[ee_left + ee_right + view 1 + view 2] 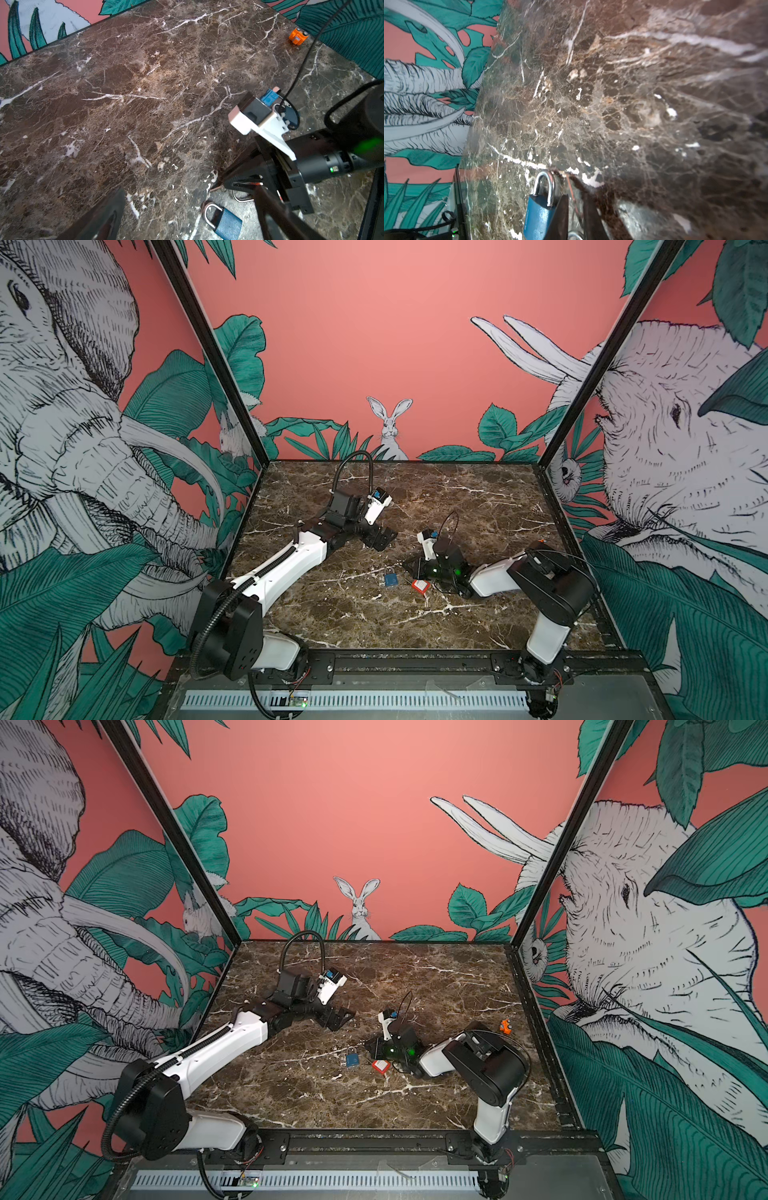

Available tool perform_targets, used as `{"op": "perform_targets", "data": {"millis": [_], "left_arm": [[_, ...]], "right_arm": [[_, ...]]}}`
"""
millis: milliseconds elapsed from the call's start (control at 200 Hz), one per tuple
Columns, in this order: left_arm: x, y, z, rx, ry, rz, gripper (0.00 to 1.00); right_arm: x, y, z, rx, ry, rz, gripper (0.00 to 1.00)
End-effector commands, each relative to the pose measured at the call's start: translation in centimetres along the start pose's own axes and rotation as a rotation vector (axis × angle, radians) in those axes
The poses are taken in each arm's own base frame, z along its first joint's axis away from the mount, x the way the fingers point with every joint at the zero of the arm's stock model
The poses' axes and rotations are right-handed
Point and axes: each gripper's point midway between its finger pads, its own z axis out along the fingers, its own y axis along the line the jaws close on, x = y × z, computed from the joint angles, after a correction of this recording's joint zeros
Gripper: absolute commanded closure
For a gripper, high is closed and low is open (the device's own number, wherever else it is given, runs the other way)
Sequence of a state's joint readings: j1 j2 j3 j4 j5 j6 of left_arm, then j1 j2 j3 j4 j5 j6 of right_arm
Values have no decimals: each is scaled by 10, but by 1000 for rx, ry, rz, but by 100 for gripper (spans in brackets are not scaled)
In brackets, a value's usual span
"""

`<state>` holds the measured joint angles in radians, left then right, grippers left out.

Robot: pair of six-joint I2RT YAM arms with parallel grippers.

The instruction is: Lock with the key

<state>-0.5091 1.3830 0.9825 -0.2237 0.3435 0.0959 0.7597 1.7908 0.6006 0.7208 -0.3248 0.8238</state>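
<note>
Lying flat on the marble tabletop (478,497), the blue padlock (390,579) sits between the two arms with its steel shackle (545,182) pointing toward the back wall. Both shackle legs seem seated in the body, though I cannot tell whether it is latched. The right gripper (409,569) is low and just beside the padlock. In the right wrist view its claw shows only a narrow slit, and I cannot tell whether it pinches anything there. The red key tag (420,586) lies on the table close under that gripper, with a metal key ring (242,198) peeping out beside it. The key blade itself is too small to pick out. The left gripper (385,540) hangs farther back, apart from the padlock, its claw spread wide and empty.

The main risk, as I judge it, is that nothing braces the padlock, so a push from the right fingers would skid it over the smooth marble instead of seating a key. The loose tag and ring could snag on a finger and drag the key askew. If the shackle is only resting and not clicked home, the lock could pass for done while open.
</note>
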Motion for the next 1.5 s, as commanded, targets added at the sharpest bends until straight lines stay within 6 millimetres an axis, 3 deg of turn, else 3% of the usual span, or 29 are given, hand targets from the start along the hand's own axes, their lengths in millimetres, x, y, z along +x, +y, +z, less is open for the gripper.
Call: {"op": "perform_targets", "data": {"millis": [0, 230, 330, 390, 460, 540, 560, 575, 675, 800, 925, 1075, 1195, 1320, 1425, 1495], "left_arm": [[-14, -3, -2, 17, -65, -14, 3], [-14, 2, 4, 4, -109, -64, 3], [-14, 17, -2, -97, -162, -105, 3], [-12, 31, -10, -187, -215, -143, 3], [-10, 36, -19, -233, -282, -169, 3], [-5, 37, -27, -254, -332, -187, 3], [-3, 36, -27, -255, -334, -189, 3], [-1, 36, -28, -257, -334, -189, 3], [14, 39, -24, -277, -314, -229, 2], [31, 48, -18, -328, -297, -258, 2], [40, 58, -22, -399, -339, -247, 2], [48, 87, -53, -634, -301, -206, 2], [48, 108, -93, -854, -276, -157, 2], [71, 133, -144, -1169, -249, -174, 2], [94, 140, -161, -1307, -251, -160, 2], [98, 144, -167, -1345, -267, -144, 2]], "right_arm": [[-13, 13, -1, -39, -59, -21, 76], [-21, 18, -13, -20, -96, -67, 70], [-29, 19, -29, 48, -91, -174, 67], [-40, 26, -49, 100, -105, -267, 63], [-49, 29, -70, 169, -108, -359, 48], [-57, 27, -94, 251, -108, -439, 19], [-59, 25, -99, 271, -105, -456, 5], [-60, 25, -103, 285, -106, -468, 3], [-65, 17, -128, 357, -73, -518, 2], [-70, -8, -156, 478, -40, -520, 2], [-85, -32, -188, 649, -115, -509, 2], [-91, -50, -218, 761, -228, -481, 2], [-88, -48, -220, 708, -309, -512, 2], [-83, -44, -224, 656, -376, -528, 2], [-81, -45, -235, 658, -434, -514, 2], [-80, -45, -237, 650, -464, -526, 2]]}}
